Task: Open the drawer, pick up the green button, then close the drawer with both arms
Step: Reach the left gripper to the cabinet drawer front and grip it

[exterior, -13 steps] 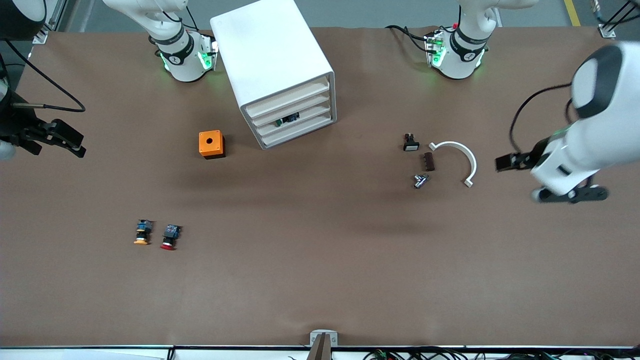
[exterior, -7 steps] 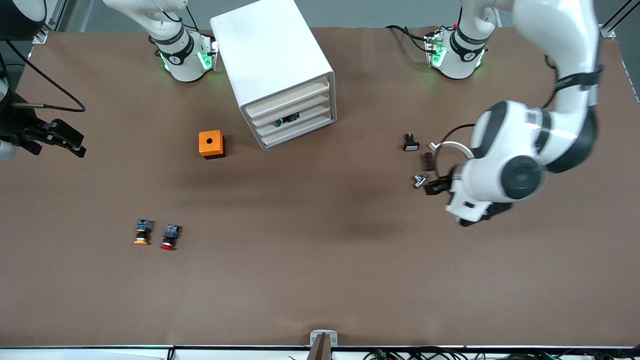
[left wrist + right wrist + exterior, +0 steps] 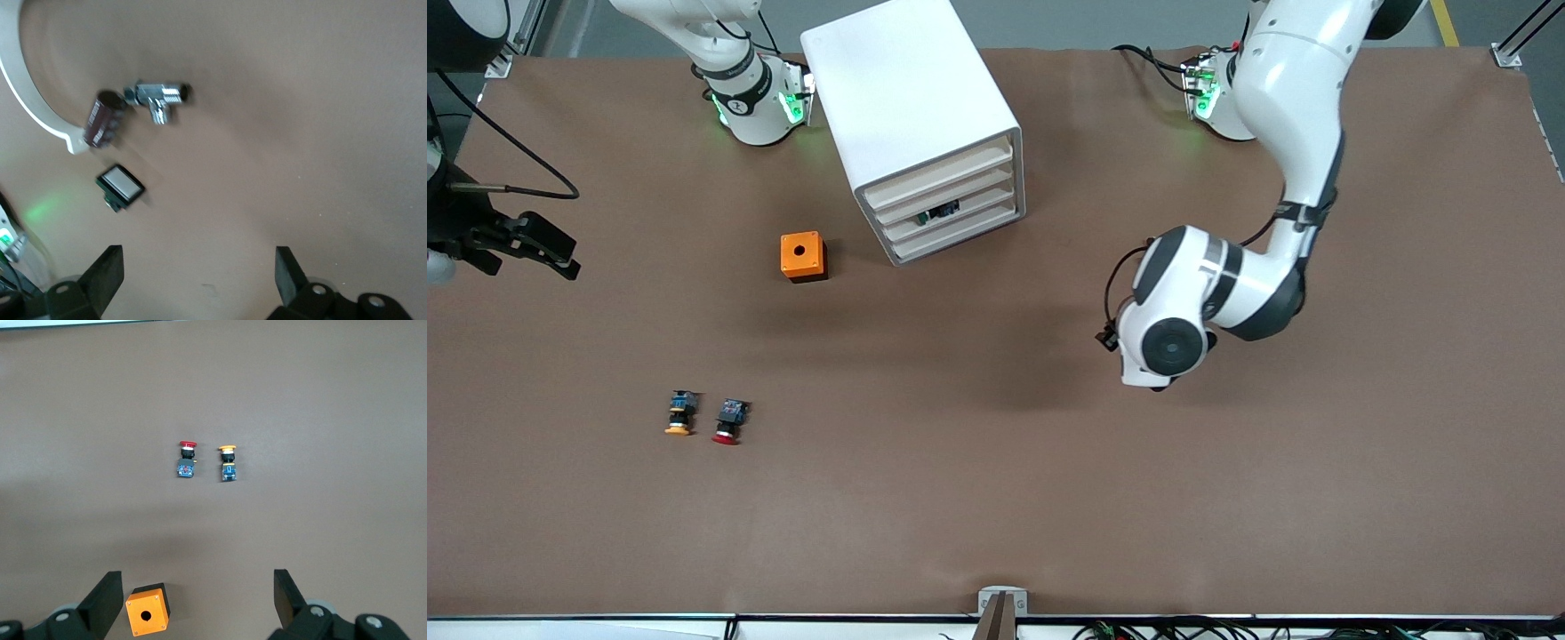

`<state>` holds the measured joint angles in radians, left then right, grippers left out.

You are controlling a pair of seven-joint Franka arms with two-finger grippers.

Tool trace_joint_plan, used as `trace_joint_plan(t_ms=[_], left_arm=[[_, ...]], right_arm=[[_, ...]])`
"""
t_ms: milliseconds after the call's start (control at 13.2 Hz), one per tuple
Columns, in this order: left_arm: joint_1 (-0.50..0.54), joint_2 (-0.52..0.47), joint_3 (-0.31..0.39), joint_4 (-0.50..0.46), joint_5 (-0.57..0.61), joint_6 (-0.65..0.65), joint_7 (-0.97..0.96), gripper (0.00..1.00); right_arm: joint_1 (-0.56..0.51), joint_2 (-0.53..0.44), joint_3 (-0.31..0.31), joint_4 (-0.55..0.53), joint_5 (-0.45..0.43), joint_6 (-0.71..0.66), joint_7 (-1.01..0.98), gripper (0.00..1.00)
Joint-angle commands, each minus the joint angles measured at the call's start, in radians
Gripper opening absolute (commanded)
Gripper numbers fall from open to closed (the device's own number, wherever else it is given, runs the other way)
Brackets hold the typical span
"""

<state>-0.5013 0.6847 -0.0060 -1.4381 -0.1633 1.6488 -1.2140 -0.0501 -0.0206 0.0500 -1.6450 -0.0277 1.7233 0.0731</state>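
The white cabinet [image 3: 907,98] stands near the robots' bases with all its drawers pushed in. Through the front of the third drawer [image 3: 984,207] from the top shows a small dark button [image 3: 939,212] with a touch of green. My left gripper [image 3: 199,280] hangs open and empty over bare table, between the cabinet and the left arm's end; in the front view the left arm's wrist [image 3: 1169,342] hides it. My right gripper [image 3: 195,600], also seen as the right gripper [image 3: 529,242] at the right arm's end of the table, waits open and empty above the orange box [image 3: 148,611].
An orange box [image 3: 804,256] with a round hole sits beside the cabinet. A yellow-capped button [image 3: 680,413] and a red-capped button [image 3: 729,421] lie nearer the camera. A chrome fitting [image 3: 159,99], brown block [image 3: 100,120], white curved piece [image 3: 30,83] and square-faced switch [image 3: 120,187] lie under the left arm.
The left arm has swung in from its end of the table toward the middle and now covers the small parts there. The right arm has not moved.
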Motion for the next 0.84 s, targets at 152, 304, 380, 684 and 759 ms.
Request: trace_joint_plan(t_ms=[152, 304, 380, 684, 759], left_arm=[[-0.013, -0.005, 0.008, 0.025, -0.096, -0.015, -0.188, 1.0], [-0.014, -0.01, 0.008, 0.022, -0.131, -0.041, -0.257, 1.0], [-0.011, -0.01, 0.008, 0.022, -0.157, -0.056, -0.316, 1.0], [-0.002, -0.002, 0.009, 0.021, -0.252, -0.058, -0.488, 0.99], [-0.005, -0.002, 0.009, 0.019, -0.268, -0.058, -0.522, 0.99]], right_arm=[[-0.002, -0.016, 0.005, -0.009, -0.017, -0.01, 0.014, 1.0], [-0.004, -0.016, 0.005, -0.009, -0.017, -0.01, 0.014, 1.0], [-0.002, -0.016, 0.005, -0.009, -0.017, -0.01, 0.014, 1.0], [-0.002, -0.016, 0.005, -0.009, -0.017, -0.013, 0.014, 1.0], [-0.002, -0.016, 0.005, -0.009, -0.017, -0.013, 0.014, 1.0]])
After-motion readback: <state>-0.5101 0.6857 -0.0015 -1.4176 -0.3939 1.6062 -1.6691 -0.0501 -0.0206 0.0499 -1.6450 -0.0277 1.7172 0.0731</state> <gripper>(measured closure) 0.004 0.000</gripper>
